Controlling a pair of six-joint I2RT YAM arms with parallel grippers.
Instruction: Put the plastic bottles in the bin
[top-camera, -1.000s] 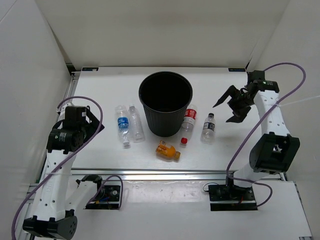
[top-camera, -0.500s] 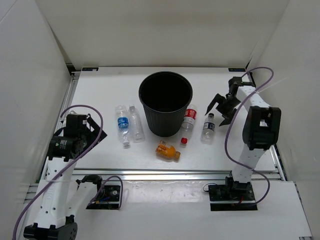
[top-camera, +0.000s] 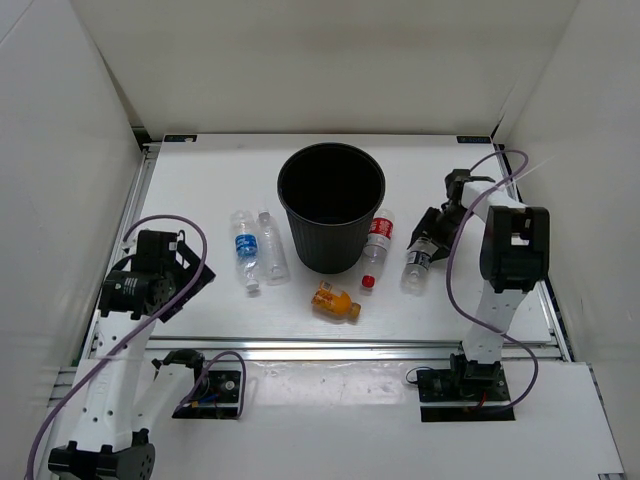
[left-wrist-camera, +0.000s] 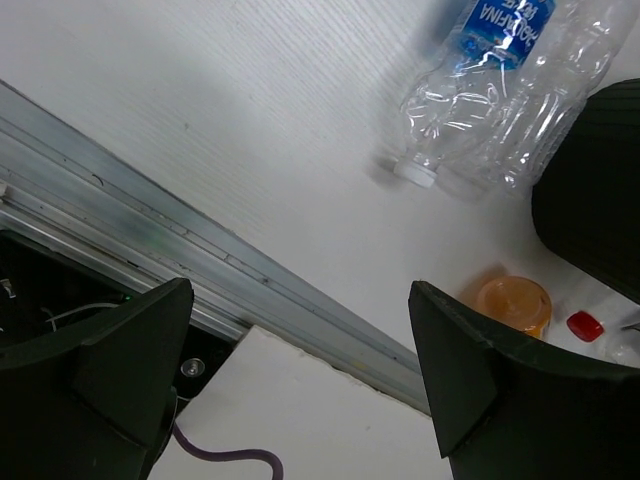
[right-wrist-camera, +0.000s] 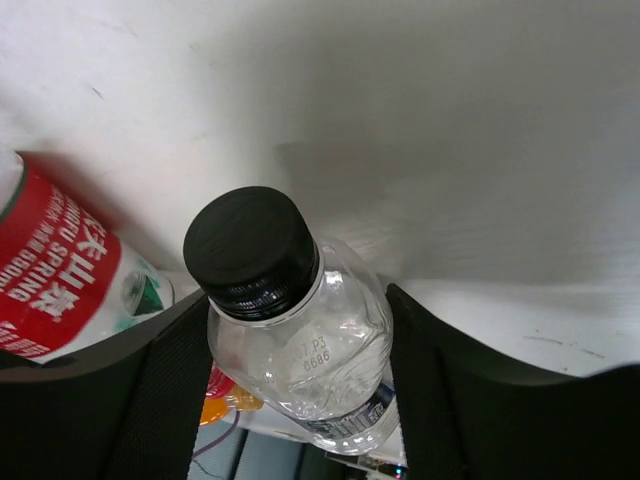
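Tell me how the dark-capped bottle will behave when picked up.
The dark-capped bottle looks empty and thin-walled, so it is probably light and apt to dent between the jaws. Its smooth round body may slip, or roll if dropped.

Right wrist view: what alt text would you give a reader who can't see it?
A clear dark-capped bottle sits gripped between the right pincer's two black fingers, seen from just above its cap. A red-labelled bottle lies beside it at the picture's left on the white table.
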